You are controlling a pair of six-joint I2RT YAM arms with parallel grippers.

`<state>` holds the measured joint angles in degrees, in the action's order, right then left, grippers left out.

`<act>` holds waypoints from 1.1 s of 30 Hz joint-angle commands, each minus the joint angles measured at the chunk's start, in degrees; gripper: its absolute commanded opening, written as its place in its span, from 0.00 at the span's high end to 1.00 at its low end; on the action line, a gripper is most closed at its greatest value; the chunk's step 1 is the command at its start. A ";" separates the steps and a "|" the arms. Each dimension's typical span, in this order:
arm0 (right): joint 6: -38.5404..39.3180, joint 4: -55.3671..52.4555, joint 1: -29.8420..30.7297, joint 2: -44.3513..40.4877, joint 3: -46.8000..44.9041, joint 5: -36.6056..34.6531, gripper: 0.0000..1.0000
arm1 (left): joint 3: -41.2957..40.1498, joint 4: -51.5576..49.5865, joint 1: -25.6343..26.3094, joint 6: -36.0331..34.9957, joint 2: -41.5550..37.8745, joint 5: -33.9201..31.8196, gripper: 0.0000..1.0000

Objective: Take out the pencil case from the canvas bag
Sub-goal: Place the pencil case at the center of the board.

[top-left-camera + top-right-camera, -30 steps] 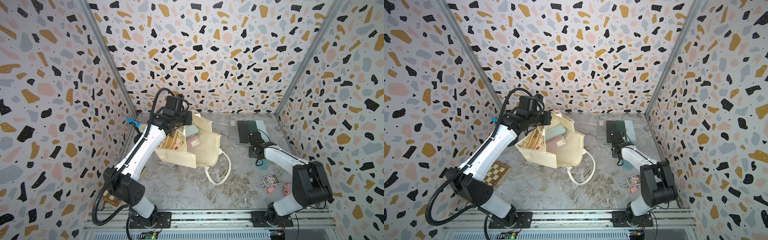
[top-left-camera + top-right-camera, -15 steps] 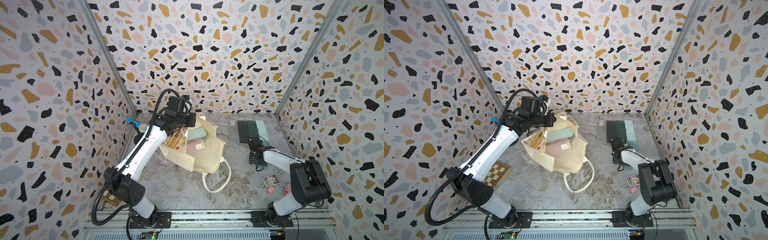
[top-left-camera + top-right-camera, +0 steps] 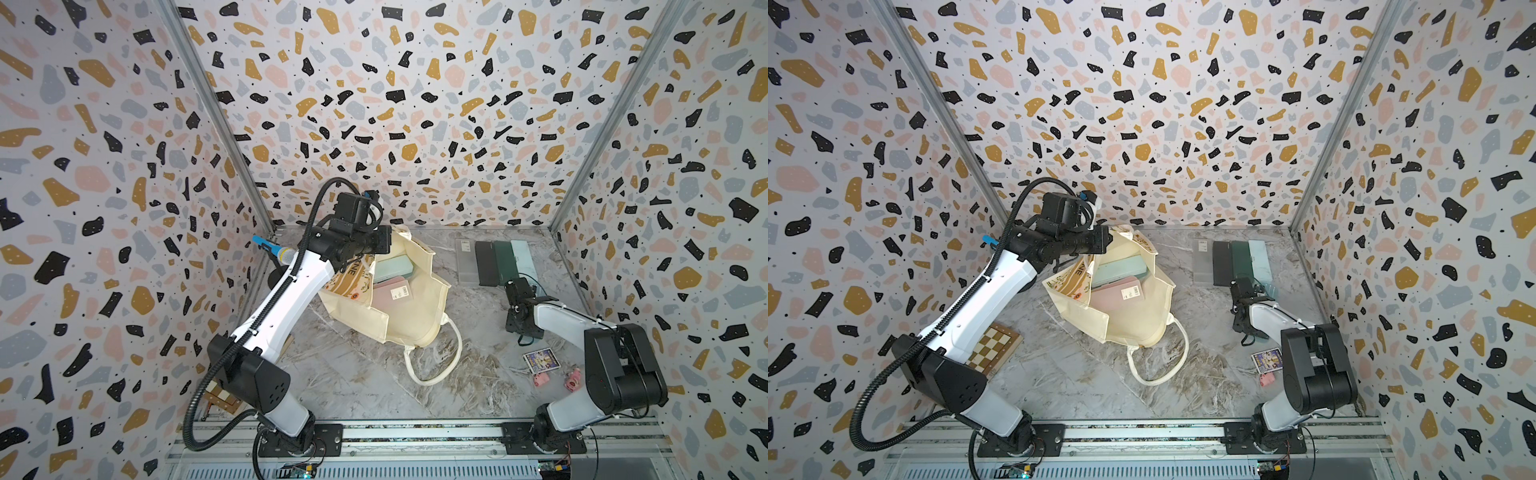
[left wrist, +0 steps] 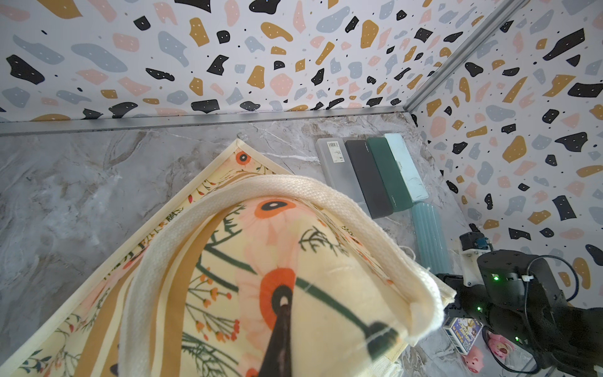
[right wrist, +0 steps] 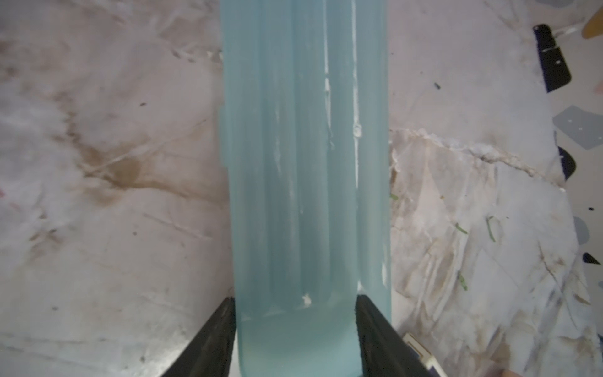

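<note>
The cream floral canvas bag (image 3: 415,307) lies open on the marble floor in both top views. My left gripper (image 3: 388,243) is shut on its far rim, and the wrist view shows a dark finger (image 4: 284,313) pressed into the printed cloth beside a thick handle (image 4: 326,199). A teal pencil case (image 3: 392,266) and a pink one (image 3: 392,293) show inside the bag. To the right, clear of the bag, my right gripper (image 5: 295,303) is shut on a pale blue ribbed pencil case (image 5: 306,163) held low over the floor. The right arm hides most of that case in the top views.
A row of clear, black, green and pale blue cases (image 3: 496,257) lies at the back right. A small card box (image 3: 542,360) and two pink toys (image 3: 540,380) sit by the right arm's base. A chessboard (image 3: 994,345) lies under the left arm. The bag's loose handle loop (image 3: 432,357) trails forward.
My left gripper has drawn the bag's rim to the right and the bag has shifted with it, mouth wider. The right gripper has stayed near the same spot with the blue case.
</note>
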<state>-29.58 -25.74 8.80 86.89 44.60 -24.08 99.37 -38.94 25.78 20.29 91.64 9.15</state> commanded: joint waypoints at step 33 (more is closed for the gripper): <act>4.08 10.80 -20.31 4.50 9.31 19.76 0.59 | -1.64 3.87 0.15 1.24 -6.64 -19.30 1.00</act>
<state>-27.33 -13.85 -11.29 90.61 51.48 -2.68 97.30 -40.88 26.00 20.64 87.02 -8.38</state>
